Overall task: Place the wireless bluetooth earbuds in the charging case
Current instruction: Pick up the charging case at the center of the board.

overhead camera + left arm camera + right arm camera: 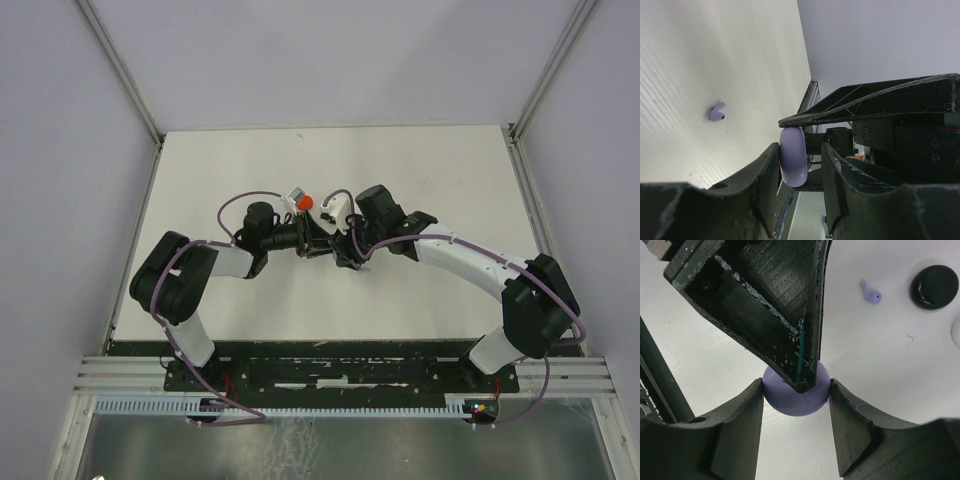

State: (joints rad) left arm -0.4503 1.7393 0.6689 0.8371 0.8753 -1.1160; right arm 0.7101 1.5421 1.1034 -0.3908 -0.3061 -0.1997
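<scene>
Little is done yet. The right gripper (pixel 796 390) clamps the closed-looking lavender charging case (pixel 790 404) by its rim. The left gripper (pixel 800 152) straddles the case, jaws part-open, with a gap at one finger. A lavender earbud (pixel 870 293) lies loose on the table (pixel 890 365) at the case's 4 o'clock.

Your top view looks down from far above the near edge, with the whole table (pixel 220 170) in frame. Left wrist sits tight, facing sideways along the tabletop. Right wrist is also tight, facing down. Both share the lavender case (pixel 792 155) and lavender earbud (pixel 716 113).
</scene>
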